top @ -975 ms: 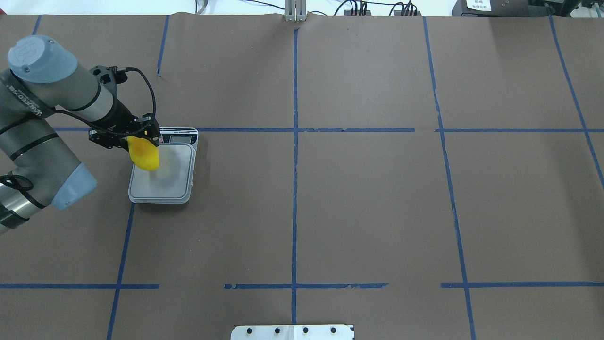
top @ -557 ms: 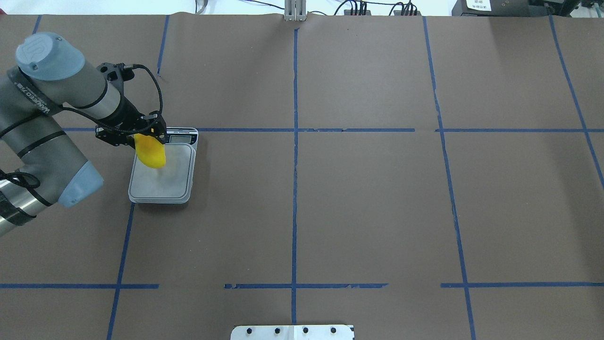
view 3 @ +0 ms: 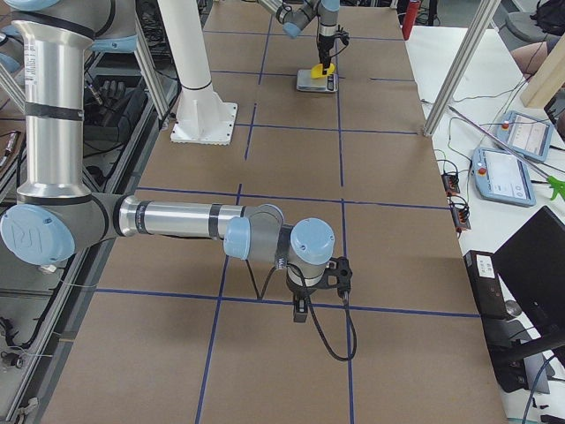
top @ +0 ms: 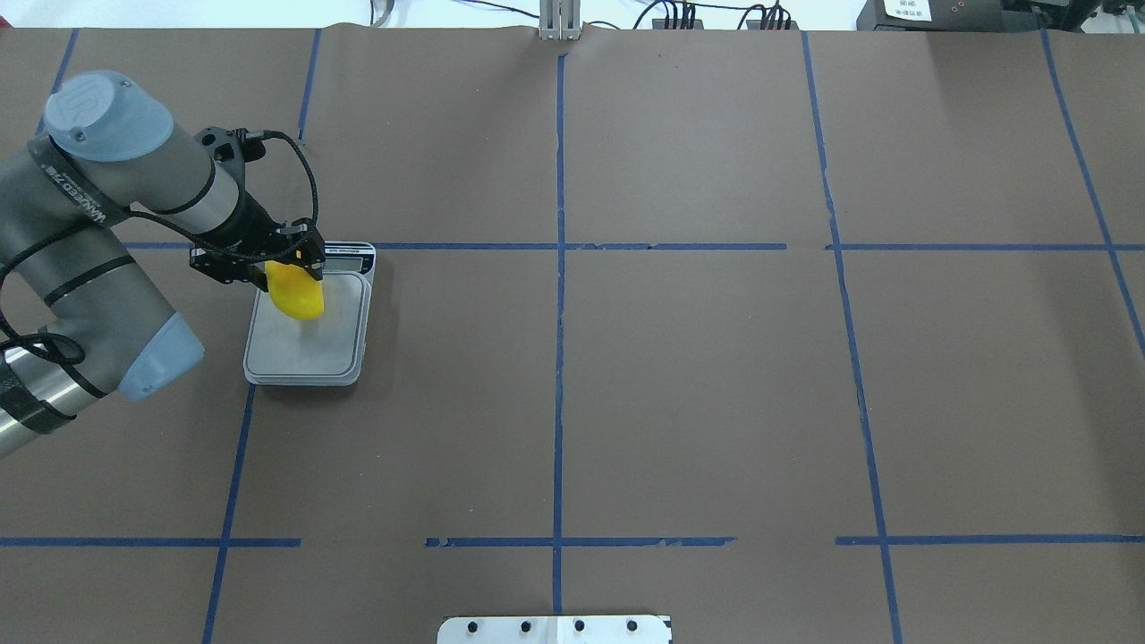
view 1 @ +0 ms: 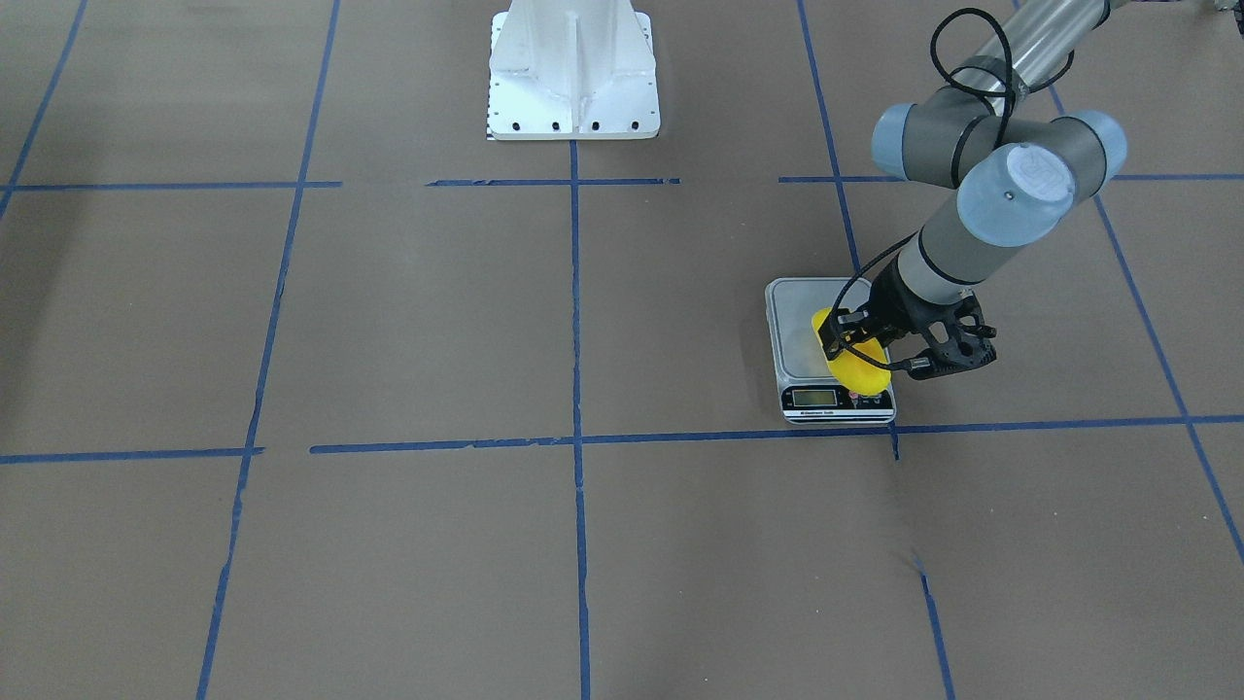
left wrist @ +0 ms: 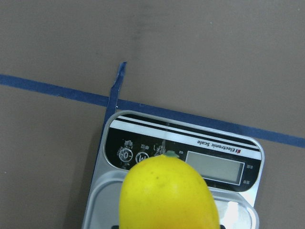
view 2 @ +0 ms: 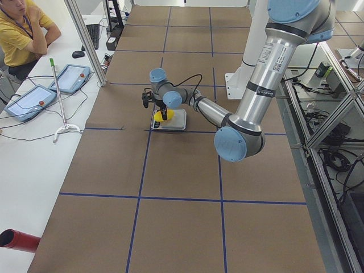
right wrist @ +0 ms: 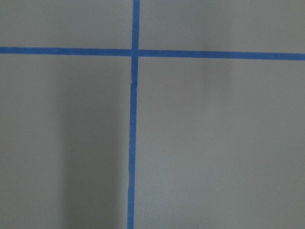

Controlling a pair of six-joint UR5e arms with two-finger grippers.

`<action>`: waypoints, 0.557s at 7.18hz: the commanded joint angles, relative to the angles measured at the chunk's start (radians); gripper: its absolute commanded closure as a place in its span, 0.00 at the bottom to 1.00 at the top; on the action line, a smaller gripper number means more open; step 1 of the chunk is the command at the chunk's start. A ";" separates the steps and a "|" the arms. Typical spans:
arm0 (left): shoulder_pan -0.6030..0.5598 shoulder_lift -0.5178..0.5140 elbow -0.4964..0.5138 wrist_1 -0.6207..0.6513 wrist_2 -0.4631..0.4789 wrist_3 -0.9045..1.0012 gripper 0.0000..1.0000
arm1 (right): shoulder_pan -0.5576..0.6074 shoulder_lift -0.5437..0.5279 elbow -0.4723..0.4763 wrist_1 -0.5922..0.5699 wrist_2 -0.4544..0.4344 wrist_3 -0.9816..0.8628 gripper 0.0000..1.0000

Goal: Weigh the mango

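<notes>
One arm does the work: the left gripper (top: 291, 262) is around the middle of the mango (top: 298, 295), and the fruit lies roughly level over the scale (top: 309, 349). The scale sits near the desk's left edge, a little past the middle toward the far edge, with its display (left wrist: 215, 167) on the far side. From overhead, the mango is over the far-left part of the platform (top: 313, 358), close to the display strip rather than the centre. The left wrist view looks down past the mango's rounded yellow end onto the buttons and display, where no digits can be read. Whether the fruit touches the platform I cannot tell; the side view suggests it is just above or barely on it.

Judged from this, the step in hand is placing: the carry is done and the weighing is not.

The next move seems to call for lowering the mango, ideally nearer the platform's middle, laying it on its side so it cannot roll. The fingers would then part and lift clear, so that nothing but the fruit loads the scale.

The right gripper (view 3: 300, 305) hangs over bare desk near the right edge, above blue tape lines (right wrist: 133, 119); whether it is parted or closed cannot be told.
</notes>
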 commanded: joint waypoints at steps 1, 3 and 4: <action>-0.041 0.004 -0.040 0.045 -0.001 0.001 0.00 | 0.000 -0.001 0.000 0.000 0.000 0.000 0.00; -0.159 0.015 -0.129 0.201 -0.001 0.186 0.00 | 0.000 -0.001 0.000 0.000 0.000 0.000 0.00; -0.230 0.054 -0.137 0.217 -0.010 0.286 0.00 | 0.000 0.001 0.000 0.000 0.000 0.000 0.00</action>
